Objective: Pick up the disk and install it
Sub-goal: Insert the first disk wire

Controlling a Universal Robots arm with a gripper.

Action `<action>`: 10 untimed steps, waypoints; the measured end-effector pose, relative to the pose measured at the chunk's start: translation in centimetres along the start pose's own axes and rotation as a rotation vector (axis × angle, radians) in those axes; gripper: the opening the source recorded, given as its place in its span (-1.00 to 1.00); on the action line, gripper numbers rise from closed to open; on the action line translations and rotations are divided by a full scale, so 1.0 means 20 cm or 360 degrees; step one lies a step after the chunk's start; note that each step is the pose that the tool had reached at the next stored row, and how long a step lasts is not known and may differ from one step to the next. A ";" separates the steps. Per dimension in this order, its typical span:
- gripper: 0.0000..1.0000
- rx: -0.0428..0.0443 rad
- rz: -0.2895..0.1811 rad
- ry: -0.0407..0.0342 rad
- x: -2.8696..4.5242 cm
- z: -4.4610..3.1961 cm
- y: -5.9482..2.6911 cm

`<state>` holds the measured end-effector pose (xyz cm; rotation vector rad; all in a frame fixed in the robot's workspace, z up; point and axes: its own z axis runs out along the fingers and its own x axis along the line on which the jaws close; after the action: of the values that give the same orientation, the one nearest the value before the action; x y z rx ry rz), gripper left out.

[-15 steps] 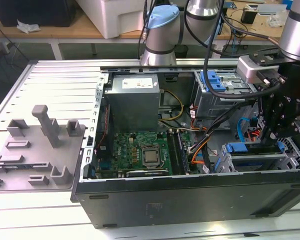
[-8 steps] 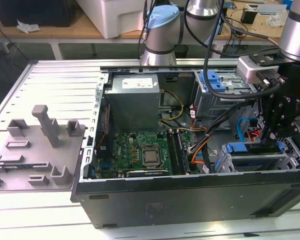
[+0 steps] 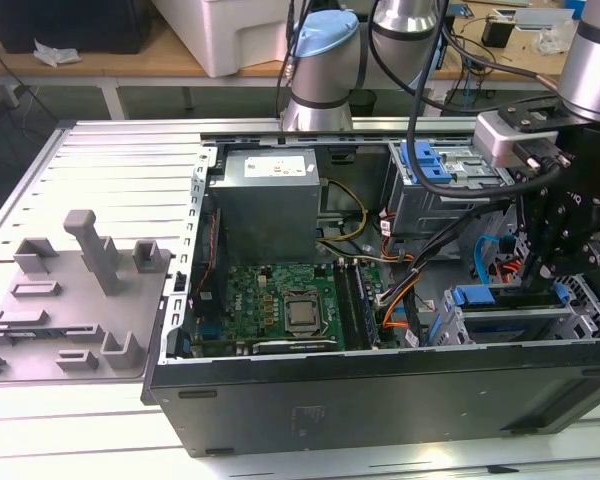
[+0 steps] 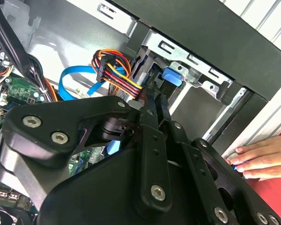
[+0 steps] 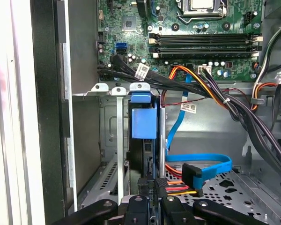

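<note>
An open computer case (image 3: pixel 380 400) lies on the desk (image 3: pixel 110 160). Inside the case sit a green motherboard (image 3: pixel 280 300) and a grey power supply (image 3: pixel 265 195) just beside it. A grey fixture (image 3: pixel 75 290) rests on the desk beside the case, on the exterior view's left.

Blue-railed disk (image 5: pixel 144 123), green motherboard (image 3: pixel 280 300), black gripper (image 5: pixel 152 194).

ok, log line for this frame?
arm: over drive bay | gripper: shut on disk | disk: upright in bay slot | hand: resting by case
</note>
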<state>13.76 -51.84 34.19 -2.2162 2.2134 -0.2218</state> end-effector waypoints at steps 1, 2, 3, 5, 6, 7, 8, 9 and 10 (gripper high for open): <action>-0.66 0.0000 0.0000 0.0000 0.000 -0.002 0.000; -0.66 0.0000 0.0000 0.0000 0.000 -0.003 0.000; -0.66 0.0000 0.0000 0.0000 0.000 -0.004 0.000; -0.66 0.0000 0.0000 0.0000 -0.001 -0.004 0.000; -0.66 0.0000 0.0000 0.0000 -0.001 -0.004 0.000; -0.66 0.0000 0.0000 0.0000 -0.002 -0.003 0.000; -0.66 0.0000 0.0000 0.0000 -0.004 -0.002 0.000; -0.66 0.0000 0.0000 0.0000 -0.005 -0.001 0.000; -0.66 0.0000 0.0000 0.0000 -0.006 0.000 0.000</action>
<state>13.76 -51.73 34.19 -2.2160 2.2136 -0.2218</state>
